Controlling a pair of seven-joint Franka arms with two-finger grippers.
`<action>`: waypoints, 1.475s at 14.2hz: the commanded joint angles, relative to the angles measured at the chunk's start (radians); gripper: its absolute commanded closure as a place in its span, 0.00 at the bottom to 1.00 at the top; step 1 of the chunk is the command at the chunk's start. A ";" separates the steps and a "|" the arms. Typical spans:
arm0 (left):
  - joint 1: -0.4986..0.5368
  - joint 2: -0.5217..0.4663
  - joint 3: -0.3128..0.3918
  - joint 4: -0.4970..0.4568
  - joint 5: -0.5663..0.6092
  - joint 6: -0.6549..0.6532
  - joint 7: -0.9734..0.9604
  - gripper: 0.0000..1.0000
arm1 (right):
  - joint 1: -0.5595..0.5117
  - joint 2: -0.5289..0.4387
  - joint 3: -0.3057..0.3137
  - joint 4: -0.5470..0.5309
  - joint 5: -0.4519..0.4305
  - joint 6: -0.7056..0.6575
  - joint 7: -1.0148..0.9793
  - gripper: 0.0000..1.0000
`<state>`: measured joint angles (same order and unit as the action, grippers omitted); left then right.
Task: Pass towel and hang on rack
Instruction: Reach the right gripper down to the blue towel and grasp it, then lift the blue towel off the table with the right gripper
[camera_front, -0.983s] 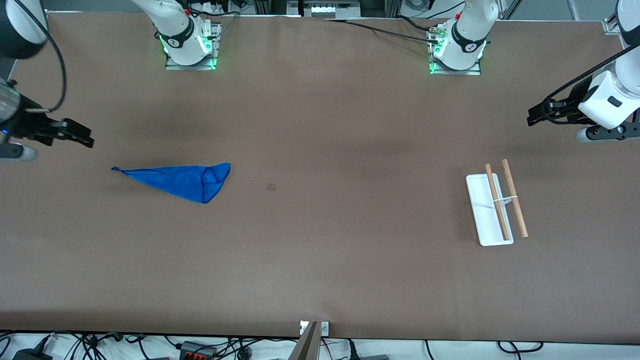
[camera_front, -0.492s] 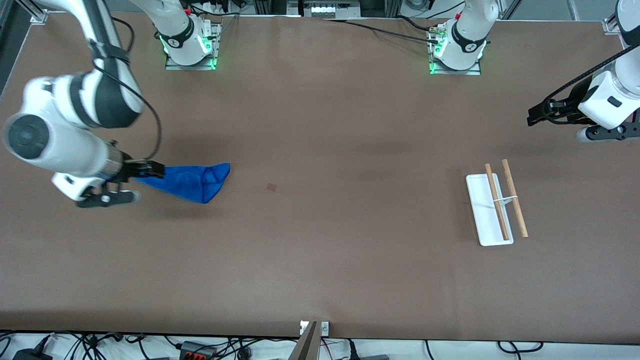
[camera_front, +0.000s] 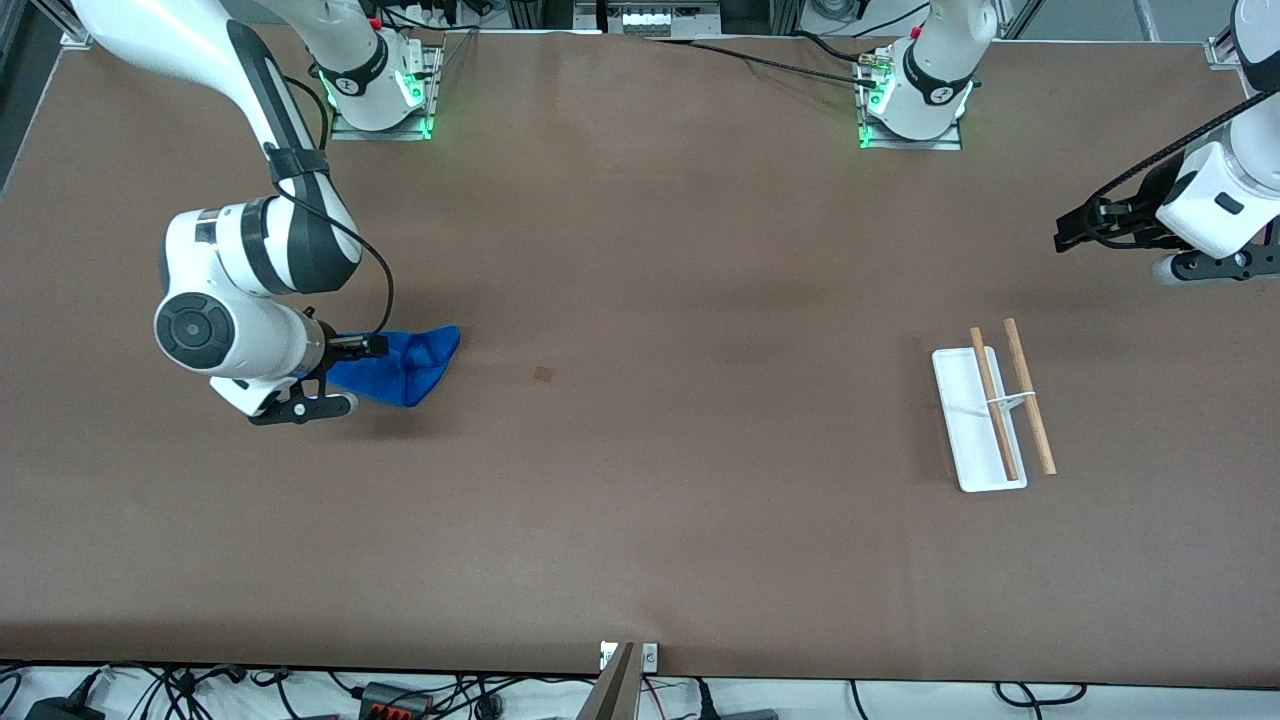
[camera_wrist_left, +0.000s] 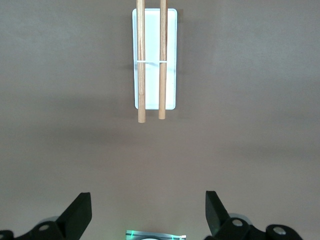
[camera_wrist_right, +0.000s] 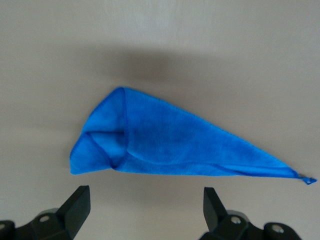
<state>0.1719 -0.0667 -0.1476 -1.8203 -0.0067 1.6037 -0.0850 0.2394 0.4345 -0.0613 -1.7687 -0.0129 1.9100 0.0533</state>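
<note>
A blue towel (camera_front: 412, 362), folded to a long triangle, lies flat on the brown table toward the right arm's end. My right gripper (camera_front: 364, 346) hangs over its pointed end and hides that part in the front view. In the right wrist view the whole towel (camera_wrist_right: 165, 145) shows, and my right gripper (camera_wrist_right: 145, 207) is open with only bare table between its fingers. The rack (camera_front: 958, 398), a white base with two wooden rods (camera_front: 1030, 400), stands toward the left arm's end. My left gripper (camera_front: 1078, 232) waits open in the air, apart from the rack (camera_wrist_left: 151, 90); the left wrist view shows it (camera_wrist_left: 147, 212) holding nothing.
A small dark square mark (camera_front: 543, 374) sits on the table between towel and rack. The two arm bases (camera_front: 380, 95) (camera_front: 915, 105) stand along the table edge farthest from the front camera. A clamp (camera_front: 628, 660) and cables sit at the nearest edge.
My right arm has swung in from the table's end and come over the towel's pointed end, its gripper still open. The left arm, towel and rack have not moved.
</note>
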 joint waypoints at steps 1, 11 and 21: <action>0.005 0.012 -0.001 0.026 -0.018 -0.015 0.024 0.00 | 0.012 0.022 0.000 -0.055 0.004 0.046 0.007 0.00; 0.006 0.012 -0.001 0.026 -0.019 -0.015 0.024 0.00 | 0.034 0.130 0.000 -0.043 0.010 0.109 0.008 0.46; 0.008 0.012 0.000 0.026 -0.018 -0.016 0.025 0.00 | 0.037 0.187 0.001 0.015 0.010 0.109 -0.006 0.55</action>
<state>0.1727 -0.0667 -0.1472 -1.8203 -0.0067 1.6037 -0.0849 0.2706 0.6014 -0.0582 -1.7791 -0.0128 2.0196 0.0533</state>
